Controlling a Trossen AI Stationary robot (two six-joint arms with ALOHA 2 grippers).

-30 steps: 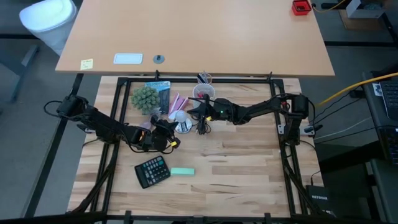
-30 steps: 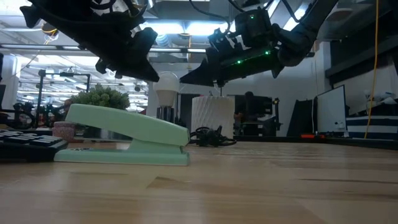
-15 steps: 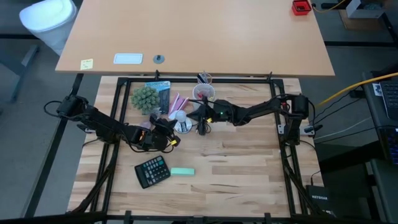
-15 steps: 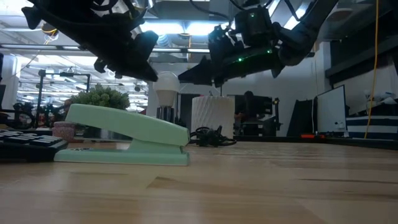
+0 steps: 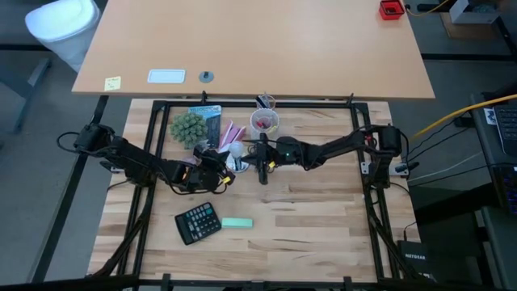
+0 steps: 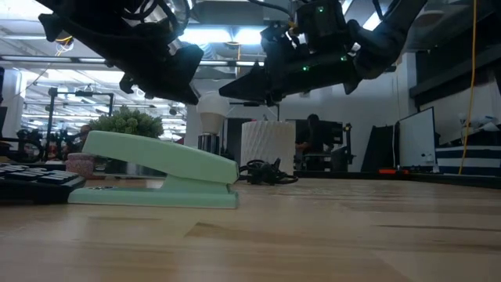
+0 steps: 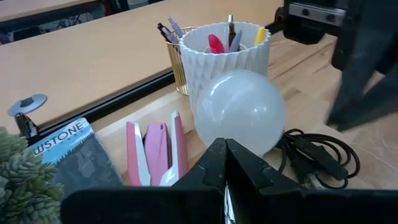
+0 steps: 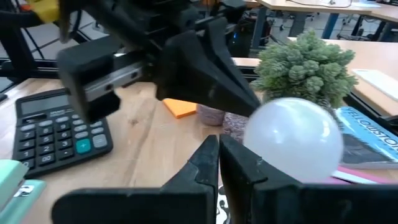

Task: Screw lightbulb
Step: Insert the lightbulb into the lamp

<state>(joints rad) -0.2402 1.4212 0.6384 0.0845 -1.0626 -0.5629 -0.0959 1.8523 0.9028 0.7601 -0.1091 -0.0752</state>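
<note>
The right gripper (image 5: 257, 151) has shifted a little beside the light, fragile bulb (image 5: 235, 153), both grippers (image 5: 229, 162) closed empty; hold its globe gently.

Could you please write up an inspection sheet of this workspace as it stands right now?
Surface: wooden table, bare on its right half.
Job's things: lightbulb upright between both pincers, neither visibly gripping it.
Clutter: calculator, green stapler, potted plant, pen cup, pink stapler, book.
Grippers: left pincer shut, beside the bulb; right pincer shut, on its other side.
Cables: black cord coiled by the bulb.
Surroundings: beige desk beyond the table; a person far off.
</note>
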